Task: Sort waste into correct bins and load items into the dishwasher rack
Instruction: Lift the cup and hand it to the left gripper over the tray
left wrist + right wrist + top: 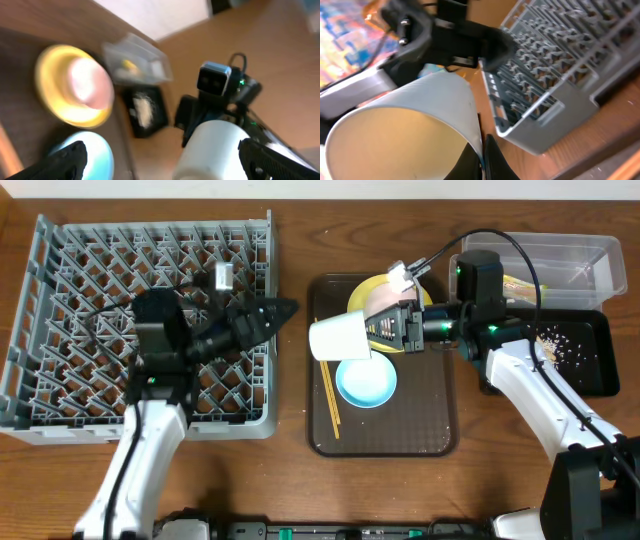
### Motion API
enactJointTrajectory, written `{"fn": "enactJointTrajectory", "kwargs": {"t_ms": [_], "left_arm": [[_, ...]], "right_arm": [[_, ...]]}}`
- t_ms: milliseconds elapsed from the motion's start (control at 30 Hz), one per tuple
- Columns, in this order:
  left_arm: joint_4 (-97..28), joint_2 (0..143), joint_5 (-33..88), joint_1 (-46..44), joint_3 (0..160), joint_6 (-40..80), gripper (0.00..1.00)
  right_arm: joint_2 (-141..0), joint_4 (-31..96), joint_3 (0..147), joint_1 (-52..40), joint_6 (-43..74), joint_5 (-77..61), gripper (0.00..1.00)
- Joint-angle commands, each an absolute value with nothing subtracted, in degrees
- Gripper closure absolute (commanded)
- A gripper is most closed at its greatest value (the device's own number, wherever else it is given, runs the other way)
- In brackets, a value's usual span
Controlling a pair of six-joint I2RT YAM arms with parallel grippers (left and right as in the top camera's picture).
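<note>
My right gripper (385, 332) is shut on the rim of a white paper cup (340, 338), one finger inside and one outside (482, 160), and holds it sideways above the brown tray (440, 435). My left gripper (280, 312) is open, its fingers spread wide (160, 160), at the right edge of the grey dishwasher rack (60, 395), pointing toward the cup (215, 150). On the tray lie a light blue bowl (366, 381), a yellow bowl (362, 290) with a pink thing in it, and yellow chopsticks (330, 402).
A clear plastic bin (590, 265) stands at the back right with a black bin (590, 355) holding white scraps in front of it. The rack (555, 65) fills the left side of the table.
</note>
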State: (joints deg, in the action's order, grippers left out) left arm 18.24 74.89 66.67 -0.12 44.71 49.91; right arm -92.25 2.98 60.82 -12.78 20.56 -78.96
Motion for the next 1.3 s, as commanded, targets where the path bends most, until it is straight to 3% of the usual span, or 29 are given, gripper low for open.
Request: {"fn": "enactJointTrajectory", "kwargs": {"t_ms": [0, 167, 833, 1200, 1267], "left_arm": [[22.1, 78.2, 78.7, 0.0, 45.3, 62.0, 0.02], [24.5, 79.3, 83.1, -0.1, 45.3, 64.4, 0.09], [33.4, 79.3, 81.7, -8.3, 45.3, 75.3, 0.11], [33.4, 79.3, 79.9, -11.6, 45.3, 75.7, 0.26], [33.3, 79.3, 79.8, -11.6, 45.3, 75.7, 0.35]], "right_arm": [[-92.3, 2.0, 61.5, -13.7, 22.7, -83.4, 0.99], [-92.3, 1.9, 61.5, -13.7, 22.7, -82.1, 0.99], [-92.3, 1.9, 61.5, -13.7, 22.7, -80.4, 0.99], [-92.3, 1.9, 61.5, -13.9, 22.7, -79.5, 0.99], [-92.3, 1.9, 61.5, -14.0, 22.7, -79.1, 0.99]]}}
